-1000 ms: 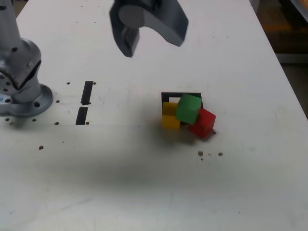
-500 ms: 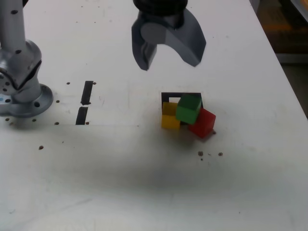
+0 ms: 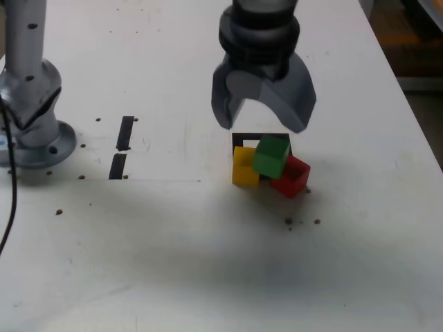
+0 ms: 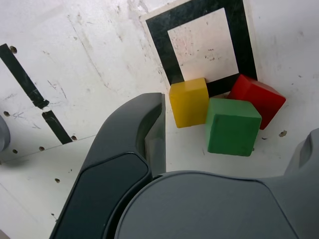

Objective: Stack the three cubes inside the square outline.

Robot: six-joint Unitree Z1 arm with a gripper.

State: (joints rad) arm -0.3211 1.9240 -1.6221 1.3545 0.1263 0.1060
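Observation:
Three cubes crowd together at one edge of the square outline (image 3: 259, 137), a black tape border around a white interior (image 4: 159, 50). The yellow cube (image 3: 244, 168) (image 4: 189, 102) overlaps the black border. The red cube (image 3: 295, 178) (image 4: 259, 97) sits at the outline's corner. Tilted, the green cube (image 3: 271, 155) (image 4: 232, 127) rests on top of the other two and partly covers the red one. The outline's white interior is bare. My gripper (image 3: 263, 124) (image 4: 232, 142) hangs open just above the cubes, holding nothing.
The arm's grey base (image 3: 31, 124) stands at the exterior view's left. Two short black tape strips (image 3: 124, 133) (image 4: 25, 74) lie between the base and the outline. Small dark specks (image 3: 301, 221) dot the white table near the cubes. The table's edge (image 3: 415, 131) runs down the exterior view's right.
The gripper has travelled toward the exterior view's right and come down, from well clear of the cubes to just above them. The cubes have not moved.

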